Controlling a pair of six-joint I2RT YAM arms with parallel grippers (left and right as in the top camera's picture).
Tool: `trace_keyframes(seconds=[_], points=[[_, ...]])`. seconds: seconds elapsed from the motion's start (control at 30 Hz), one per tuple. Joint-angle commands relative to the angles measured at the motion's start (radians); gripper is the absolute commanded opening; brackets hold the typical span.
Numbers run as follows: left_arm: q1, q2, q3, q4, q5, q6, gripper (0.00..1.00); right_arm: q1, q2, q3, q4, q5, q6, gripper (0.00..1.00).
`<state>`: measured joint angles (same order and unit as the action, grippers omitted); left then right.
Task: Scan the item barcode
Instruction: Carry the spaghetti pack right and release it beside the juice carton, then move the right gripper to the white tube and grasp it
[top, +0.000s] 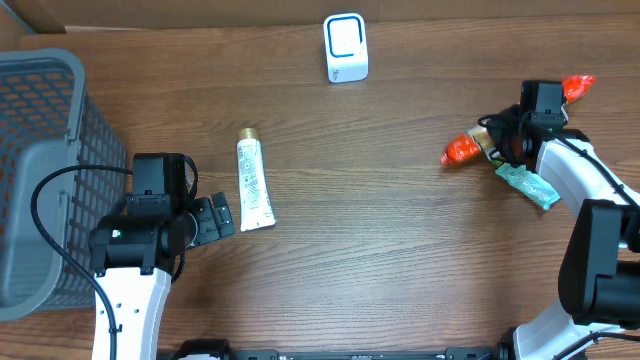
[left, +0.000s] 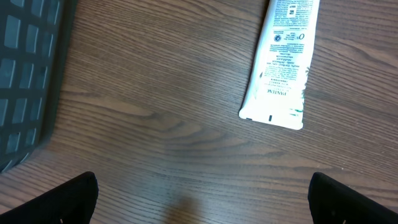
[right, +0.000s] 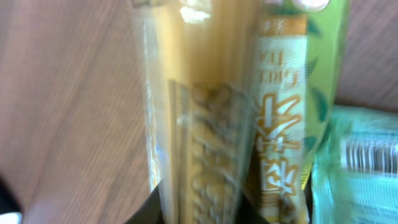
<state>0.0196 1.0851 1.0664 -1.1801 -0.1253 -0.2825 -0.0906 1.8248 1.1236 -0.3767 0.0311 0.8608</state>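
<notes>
Overhead, my left pincer (top: 218, 218) lies wide open at the near left of the bench (top: 380, 230), just beside the near end of the white tube (top: 255, 185). The grey basket (top: 40, 160) is further left. The scanner (top: 346, 48) stands far centre. At the right, my right pincer (top: 497, 140) sits at the orange-ended packet (top: 462, 150), with a teal packet (top: 528, 185) just nearer. I cannot tell how its jaws stand.

Left wrist: both fingertips (left: 74, 199) are spread wide over bare wood, and the tube lies beyond them to the right.

Right wrist: the blurred packet, a clear wrapper with golden-brown contents, fills the view. A barcode shows on the teal packet at the right.
</notes>
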Motion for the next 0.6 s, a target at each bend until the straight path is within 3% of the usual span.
trace_keyframes(seconds=[0.0,0.17,0.23,0.4,0.57], points=[[0.000,0.002,0.000,0.003,-0.013,-0.010,1.00,-0.010,-0.027,-0.001,-0.040,0.047,0.004,0.26],[0.000,0.002,0.000,0.003,-0.013,-0.010,1.00,-0.010,-0.035,0.019,-0.045,0.028,-0.048,0.61],[0.000,0.002,0.000,0.003,-0.013,-0.010,1.00,-0.010,-0.059,0.047,-0.059,-0.010,-0.118,0.69],[0.000,0.002,0.000,0.003,-0.013,-0.010,1.00,-0.009,-0.179,0.101,-0.167,-0.052,-0.251,0.71],[0.000,0.002,0.000,0.003,-0.013,-0.010,1.00,0.002,-0.246,0.127,-0.257,-0.354,-0.372,0.66]])
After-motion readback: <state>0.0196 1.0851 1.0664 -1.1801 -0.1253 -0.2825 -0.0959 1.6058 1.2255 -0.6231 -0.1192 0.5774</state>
